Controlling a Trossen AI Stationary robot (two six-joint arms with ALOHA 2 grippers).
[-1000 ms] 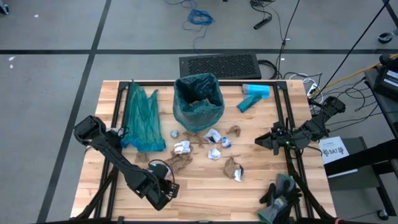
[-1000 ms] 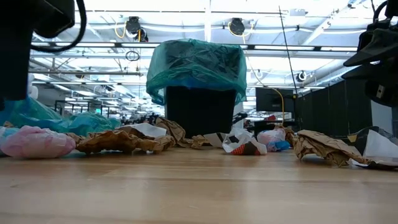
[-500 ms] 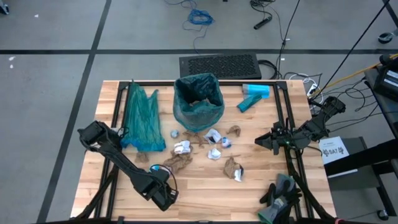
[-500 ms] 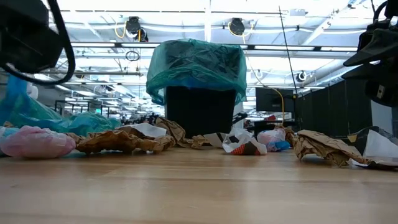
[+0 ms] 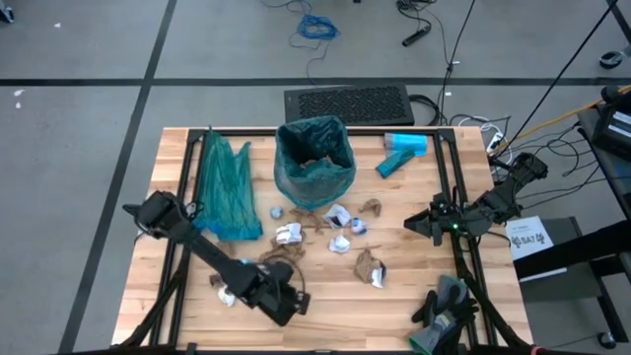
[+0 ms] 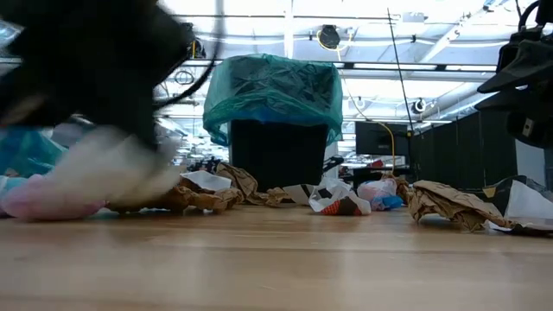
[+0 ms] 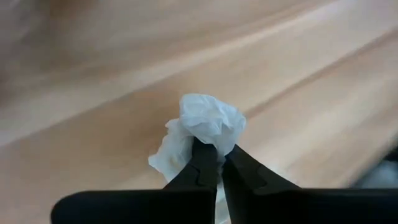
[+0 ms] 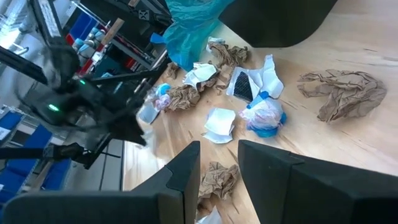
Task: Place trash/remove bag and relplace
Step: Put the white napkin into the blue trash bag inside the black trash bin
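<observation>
Near the table's (image 5: 325, 286) front left, the left gripper (image 7: 217, 163) pinches a white wrapper (image 7: 202, 130). Other trash (image 5: 335, 229) lies before the bin (image 5: 315, 158). The right gripper (image 5: 410, 226), jaws apart, waits at the right edge.

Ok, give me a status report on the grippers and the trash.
Left gripper shut on crumpled white wrapper. Right gripper waiting at right edge. Green-lined bin ahead, scraps between.

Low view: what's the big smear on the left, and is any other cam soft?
Low view: the left gripper is a motion-blurred dark mass close to the lens; the bin stays sharp. Left wrist view: the white scrap in its fingers is crisp, the table behind streaked. Right wrist view: the left arm is smeared.
</observation>
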